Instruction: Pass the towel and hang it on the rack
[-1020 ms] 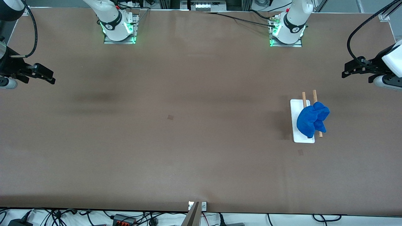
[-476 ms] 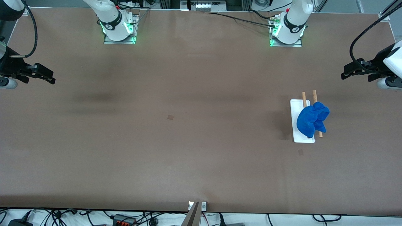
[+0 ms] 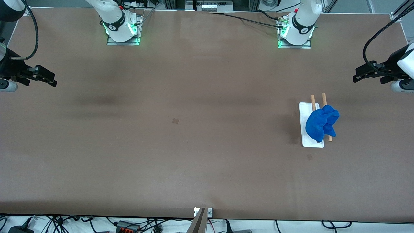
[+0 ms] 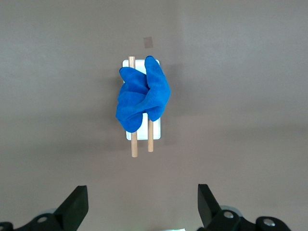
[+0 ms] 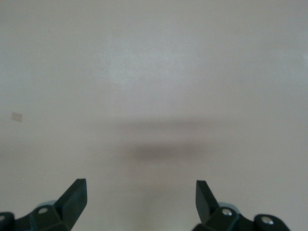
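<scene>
The royal-blue towel (image 3: 320, 124) lies bunched over the two wooden rods of the rack (image 3: 313, 98), whose white base (image 3: 305, 110) stands toward the left arm's end of the table. The left wrist view shows the towel (image 4: 142, 98) draped on the rack (image 4: 134, 147). My left gripper (image 3: 357, 75) is open and empty in the air at the left arm's end of the table, well apart from the rack; in its wrist view (image 4: 142, 195) nothing is between the fingers. My right gripper (image 3: 51, 80) is open and empty over the right arm's end of the table, above bare table in its wrist view (image 5: 141, 190).
Two small dark square marks sit on the brown table, one near the middle (image 3: 175, 120) and one just nearer the front camera than the rack (image 3: 309, 157). The arm bases (image 3: 123, 29) (image 3: 296, 32) stand at the edge farthest from the front camera.
The left arm has hardly moved. The towel, the rack and the right arm have not moved.
</scene>
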You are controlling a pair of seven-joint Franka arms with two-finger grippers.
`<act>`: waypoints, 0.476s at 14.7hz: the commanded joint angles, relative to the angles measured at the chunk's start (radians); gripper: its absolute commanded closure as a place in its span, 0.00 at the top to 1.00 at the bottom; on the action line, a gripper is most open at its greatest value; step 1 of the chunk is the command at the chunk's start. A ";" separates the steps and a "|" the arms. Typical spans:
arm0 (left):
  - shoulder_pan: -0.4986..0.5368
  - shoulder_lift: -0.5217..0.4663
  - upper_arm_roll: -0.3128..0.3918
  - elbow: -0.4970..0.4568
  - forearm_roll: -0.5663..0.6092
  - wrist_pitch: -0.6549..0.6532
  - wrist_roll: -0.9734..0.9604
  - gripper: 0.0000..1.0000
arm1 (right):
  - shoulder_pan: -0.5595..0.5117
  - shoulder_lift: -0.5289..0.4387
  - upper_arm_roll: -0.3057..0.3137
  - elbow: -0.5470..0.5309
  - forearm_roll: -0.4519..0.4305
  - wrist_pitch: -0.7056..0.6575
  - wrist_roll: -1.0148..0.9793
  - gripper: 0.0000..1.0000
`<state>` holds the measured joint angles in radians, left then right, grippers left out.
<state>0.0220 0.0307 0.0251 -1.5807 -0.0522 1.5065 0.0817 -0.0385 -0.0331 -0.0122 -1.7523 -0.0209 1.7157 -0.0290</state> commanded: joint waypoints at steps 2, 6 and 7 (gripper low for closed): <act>0.001 -0.022 -0.007 -0.016 0.025 0.017 -0.010 1.00 | -0.014 0.001 0.012 0.013 -0.001 -0.011 0.007 1.00; 0.001 -0.018 -0.005 -0.015 0.025 0.024 -0.010 1.00 | -0.012 0.001 0.014 0.013 -0.002 -0.014 -0.008 1.00; 0.001 -0.018 -0.007 -0.015 0.025 0.026 -0.010 1.00 | -0.012 0.001 0.014 0.013 -0.002 -0.014 -0.008 1.00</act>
<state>0.0220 0.0307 0.0250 -1.5807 -0.0514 1.5164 0.0817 -0.0385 -0.0331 -0.0122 -1.7523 -0.0209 1.7156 -0.0295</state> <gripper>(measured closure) 0.000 0.000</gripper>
